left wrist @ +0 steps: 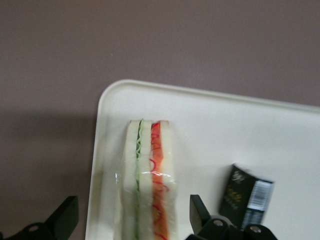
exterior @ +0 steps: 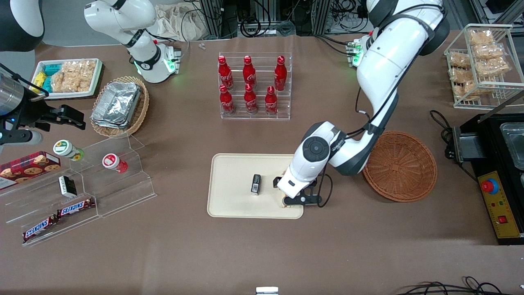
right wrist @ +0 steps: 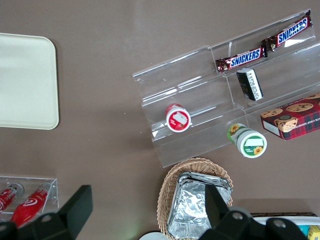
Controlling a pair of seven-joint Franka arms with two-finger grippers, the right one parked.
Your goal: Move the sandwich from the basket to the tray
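Note:
The sandwich [left wrist: 150,170] lies on the cream tray [left wrist: 210,115], close to the tray corner nearest the basket. It is wrapped in clear film, and green and orange-red filling shows along its edge. My left gripper [left wrist: 132,220] is open just above it, with a dark finger [left wrist: 200,212] on each side and a gap between each finger and the bread. In the front view the gripper [exterior: 292,199] hangs over that corner of the tray [exterior: 233,184] and hides most of the sandwich. The reddish-brown wicker basket [exterior: 399,166] stands beside the tray with nothing in it.
A small black packet [exterior: 256,183] lies on the tray beside the gripper. Farther from the camera stands a clear rack of red bottles [exterior: 254,86]. Toward the parked arm's end are an acrylic step stand [exterior: 102,180] and a tan basket of foil containers [exterior: 118,104]. A black control box [exterior: 497,196] sits at the working arm's end.

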